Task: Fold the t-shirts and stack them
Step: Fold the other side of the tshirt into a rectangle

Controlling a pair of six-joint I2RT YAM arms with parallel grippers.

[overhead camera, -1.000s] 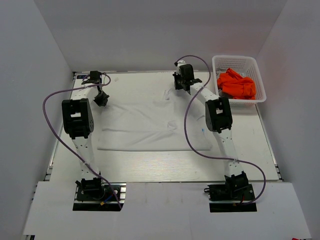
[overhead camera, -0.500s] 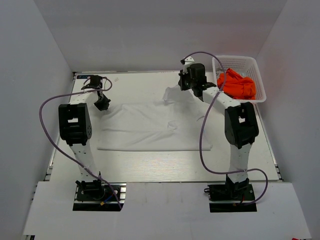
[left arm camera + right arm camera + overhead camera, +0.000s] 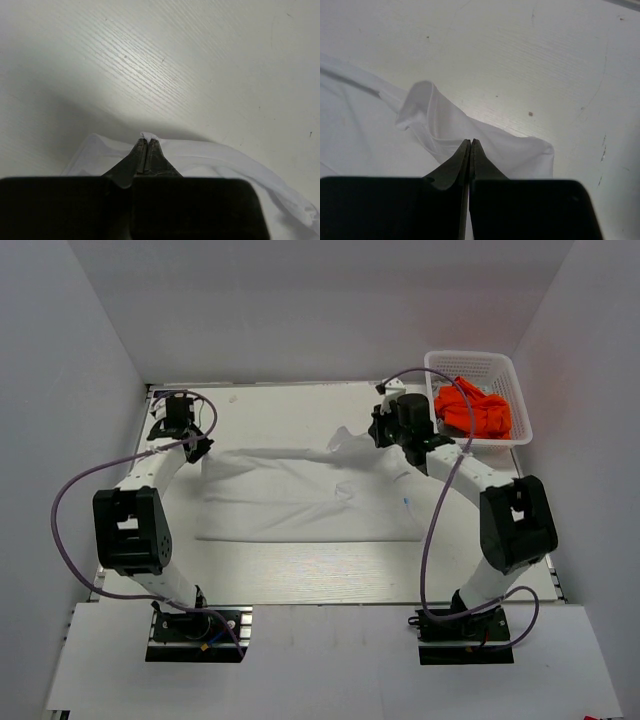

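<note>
The white t-shirt [image 3: 300,502] lies spread across the middle of the table, its far edge raised and rumpled. My left gripper [image 3: 196,447] is shut on the shirt's far left corner. In the left wrist view a small tuft of white t-shirt [image 3: 148,135] pokes out past the left gripper [image 3: 148,142]. My right gripper [image 3: 384,436] is shut on the far right edge, where the cloth bunches up. In the right wrist view the white t-shirt [image 3: 436,119] folds around the right gripper [image 3: 471,143]. The orange t-shirt [image 3: 473,408] sits crumpled in the basket.
A white lattice basket [image 3: 470,357] stands at the table's far right corner, close to the right arm's wrist. Purple cables loop off both arms. Grey walls close in the table on three sides. Bare table [image 3: 290,412] lies beyond the shirt.
Both grippers rose, the right one also coming toward the near side and rightward, drawing the white shirt's far edge with them. Both arms' elbows swung outward and higher.
</note>
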